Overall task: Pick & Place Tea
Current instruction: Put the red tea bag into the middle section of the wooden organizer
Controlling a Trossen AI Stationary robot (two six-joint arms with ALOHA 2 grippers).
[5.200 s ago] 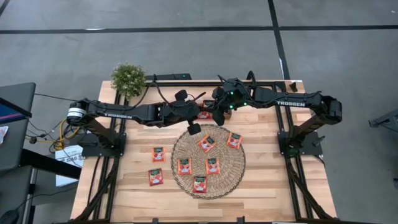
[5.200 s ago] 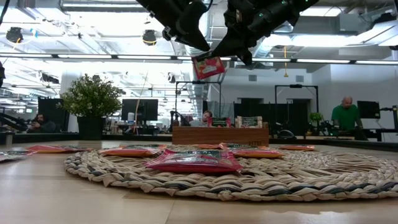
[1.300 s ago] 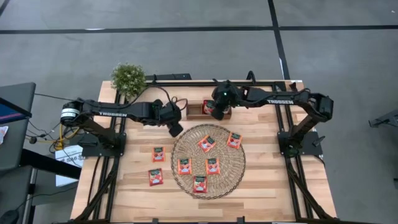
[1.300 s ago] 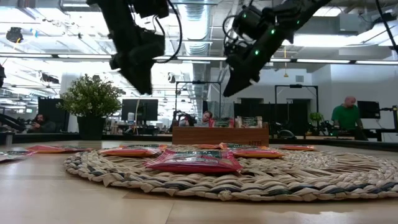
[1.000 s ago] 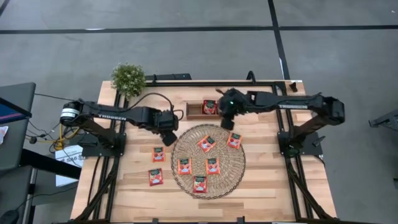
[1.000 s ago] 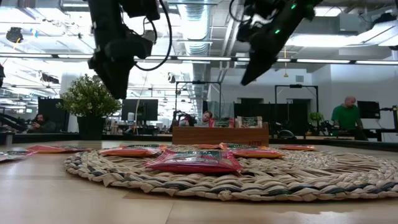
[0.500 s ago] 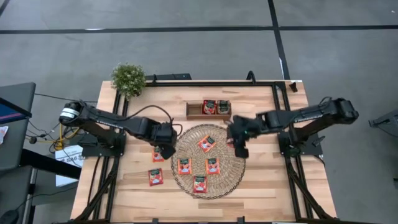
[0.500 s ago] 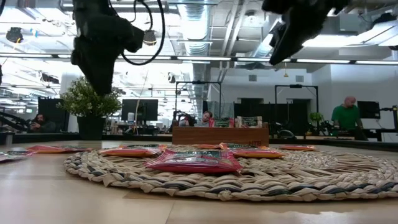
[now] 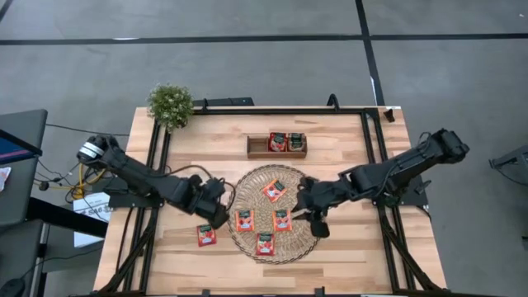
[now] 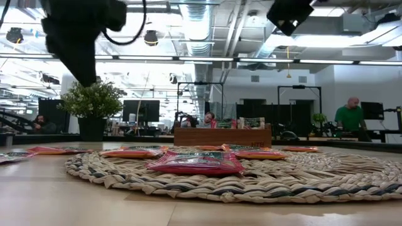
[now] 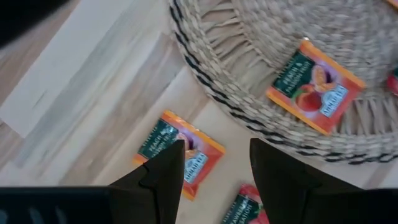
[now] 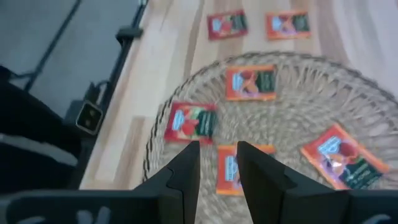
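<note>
Table [image 9: 346, 256] | left gripper [image 11: 214, 163] above tea sachet [image 11: 180, 154] | jaws apart

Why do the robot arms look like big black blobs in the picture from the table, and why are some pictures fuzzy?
Low view: bright ceiling lights behind turn the left arm into a dark silhouette. Left wrist view: the tea sachet below the left gripper is smeared by blur. Right wrist view: the woven mat looks soft too.
</note>
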